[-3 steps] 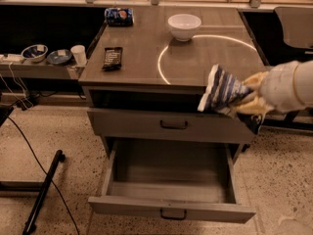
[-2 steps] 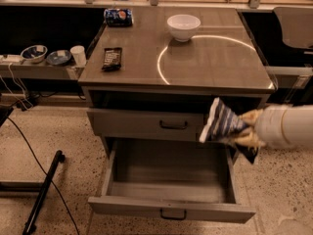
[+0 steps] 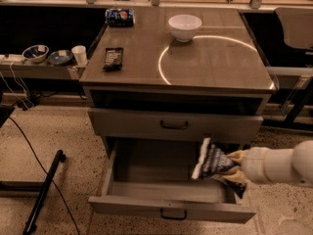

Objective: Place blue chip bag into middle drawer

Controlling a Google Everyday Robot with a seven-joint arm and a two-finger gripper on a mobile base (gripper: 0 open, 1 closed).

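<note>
The blue chip bag (image 3: 211,161), crumpled dark-blue foil with white stripes, hangs over the right part of the open middle drawer (image 3: 146,168). It is just below the closed drawer's front. My gripper (image 3: 232,167) comes in from the right on a white arm and is shut on the bag's right end. The bag is held in the air, tilted, a little above the drawer's grey floor. The drawer is pulled far out, and its low front panel (image 3: 171,210) has a small dark handle.
A taller-fronted grey drawer (image 3: 176,125) is shut above the open one. On the cabinet top are a white bowl (image 3: 185,26), a black candy bar (image 3: 113,58) and a small blue can (image 3: 120,16). A side shelf (image 3: 39,68) with bowls and a cup is at left. A black pole (image 3: 44,190) lies on the floor.
My gripper has carried the blue chip bag down from the tabletop's right edge, past the closed drawer's front, to the right side of the open drawer.
</note>
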